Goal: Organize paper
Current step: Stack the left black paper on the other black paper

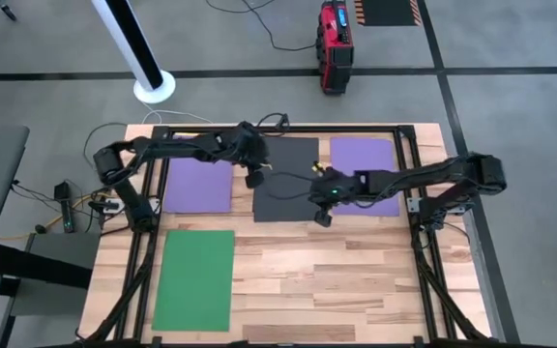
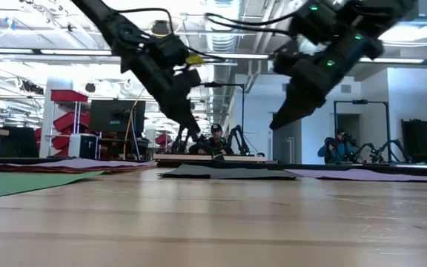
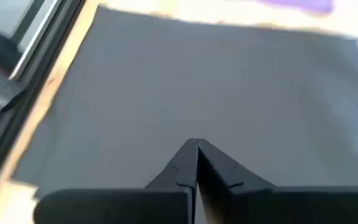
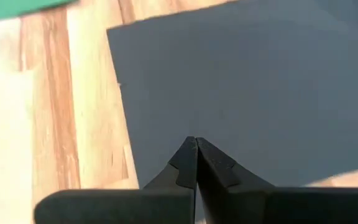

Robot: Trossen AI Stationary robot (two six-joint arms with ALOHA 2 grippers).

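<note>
A dark grey paper sheet (image 1: 285, 184) lies flat at the table's far middle, also seen in the low view (image 2: 224, 172). Purple sheets lie flat on its left (image 1: 198, 186) and right (image 1: 364, 166). A green sheet (image 1: 194, 278) lies flat at the near left. My left gripper (image 1: 254, 180) hangs shut above the grey sheet's left edge; the low view shows it (image 2: 196, 130) clear of the table. My right gripper (image 1: 322, 218) hangs shut over the grey sheet's near right corner, also raised (image 2: 276, 124). Both wrist views show shut fingers (image 3: 196, 143) (image 4: 194, 140) with grey paper below.
A black metal frame (image 1: 409, 145) runs around the table's edges. Bare wood (image 1: 337, 280) fills the near middle and near right. Off the table, a red device (image 1: 335, 43) and a white pole base (image 1: 154, 87) stand on the floor. People sit in the room beyond (image 2: 215, 139).
</note>
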